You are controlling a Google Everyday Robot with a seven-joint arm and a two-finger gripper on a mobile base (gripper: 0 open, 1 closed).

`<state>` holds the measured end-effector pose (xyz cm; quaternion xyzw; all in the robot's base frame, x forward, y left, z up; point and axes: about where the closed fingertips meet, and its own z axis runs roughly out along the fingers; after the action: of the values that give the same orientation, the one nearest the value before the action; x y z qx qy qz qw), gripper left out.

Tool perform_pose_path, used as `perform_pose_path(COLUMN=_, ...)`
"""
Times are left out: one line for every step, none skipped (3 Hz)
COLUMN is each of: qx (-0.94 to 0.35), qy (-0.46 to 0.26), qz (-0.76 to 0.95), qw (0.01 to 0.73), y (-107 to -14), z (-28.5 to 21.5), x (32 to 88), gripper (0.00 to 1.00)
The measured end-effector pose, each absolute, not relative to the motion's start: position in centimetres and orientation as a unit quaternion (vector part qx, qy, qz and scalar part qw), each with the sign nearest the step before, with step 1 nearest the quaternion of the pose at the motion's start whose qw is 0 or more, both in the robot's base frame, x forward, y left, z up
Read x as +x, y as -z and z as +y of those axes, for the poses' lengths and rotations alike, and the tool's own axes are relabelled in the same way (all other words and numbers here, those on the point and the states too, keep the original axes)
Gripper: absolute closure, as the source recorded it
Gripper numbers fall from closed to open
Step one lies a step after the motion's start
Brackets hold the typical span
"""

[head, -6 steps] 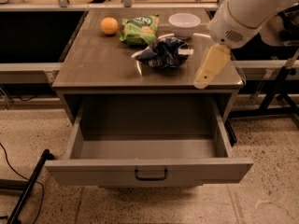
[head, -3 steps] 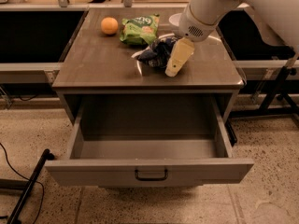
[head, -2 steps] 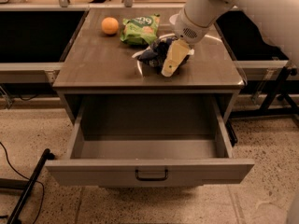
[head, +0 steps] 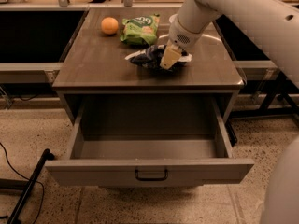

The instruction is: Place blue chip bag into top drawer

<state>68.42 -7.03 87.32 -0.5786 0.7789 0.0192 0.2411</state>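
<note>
Robotics lab or workshop: speckled terrazzo floor point(head: 32, 129), loose black cable point(head: 11, 166) at its left edge, metal-framed benches point(head: 28, 67) alongside. The gripper point(head: 169, 58) is right of the cabinet top's point(head: 93, 62) centre, at the blue chip bag point(head: 145, 58).

My claw point(head: 169, 59) is at the right end of the chip bag point(head: 147, 58), mid-right on the surface point(head: 93, 64). Just behind it lies a snack bag point(head: 140, 29), with a fruit point(head: 110, 25) to its left. The top drawer point(head: 149, 171) hangs open below, nearer.
</note>
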Motion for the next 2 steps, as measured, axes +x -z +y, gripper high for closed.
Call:
perform_pose_path(qx=-0.589, qy=-0.043, qz=0.762, qw=0.266, y=-88.5, z=-6.7, x=67.8, gripper=0.72)
perform_pose_path(qx=-0.621, qy=-0.104, qz=0.706, qw=0.325, y=-92.8, z=-6.5, x=63.4, gripper=1.00)
